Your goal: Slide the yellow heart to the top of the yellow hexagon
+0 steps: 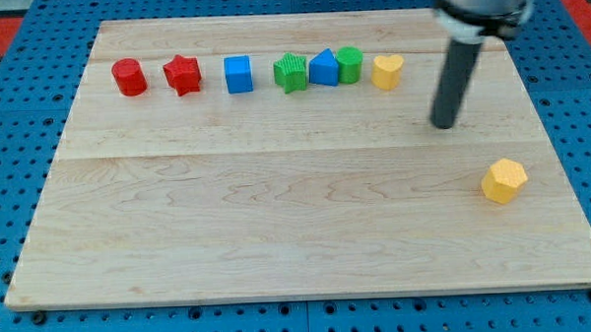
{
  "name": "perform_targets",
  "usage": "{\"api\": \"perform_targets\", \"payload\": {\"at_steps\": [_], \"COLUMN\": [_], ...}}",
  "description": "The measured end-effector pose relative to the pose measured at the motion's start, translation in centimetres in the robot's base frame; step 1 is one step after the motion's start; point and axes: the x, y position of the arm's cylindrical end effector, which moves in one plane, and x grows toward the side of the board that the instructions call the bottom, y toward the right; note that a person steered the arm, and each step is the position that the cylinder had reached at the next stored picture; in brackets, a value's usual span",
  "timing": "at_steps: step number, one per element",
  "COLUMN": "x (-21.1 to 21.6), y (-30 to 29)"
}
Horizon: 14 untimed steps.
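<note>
The yellow heart [387, 71] lies near the view's top, at the right end of a row of blocks. The yellow hexagon [504, 180] lies alone at the view's right, well below and to the right of the heart. My tip [443, 124] rests on the board between them, to the lower right of the heart and to the upper left of the hexagon, touching neither.
The row to the heart's left holds a green cylinder [349, 64], a blue triangle [324, 67], a green star [291, 72], a blue cube [238, 74], a red star [182, 74] and a red cylinder [130, 77]. The wooden board [278, 226] lies on a blue pegboard.
</note>
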Motion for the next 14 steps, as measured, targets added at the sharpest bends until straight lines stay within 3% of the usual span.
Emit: {"api": "perform_targets", "payload": {"at_steps": [2, 3, 4, 6, 7, 8, 9, 10, 12, 13, 14], "x": [8.7, 9.3, 5.7, -9.9, -12.6, -11.0, -12.6, -10.8, -9.0, -2.6, 0.6], "y": [2.8, -1.8, -4.6, 1.1, -3.5, -8.6, -14.6, -15.2, -5.1, -5.5, -5.6]}}
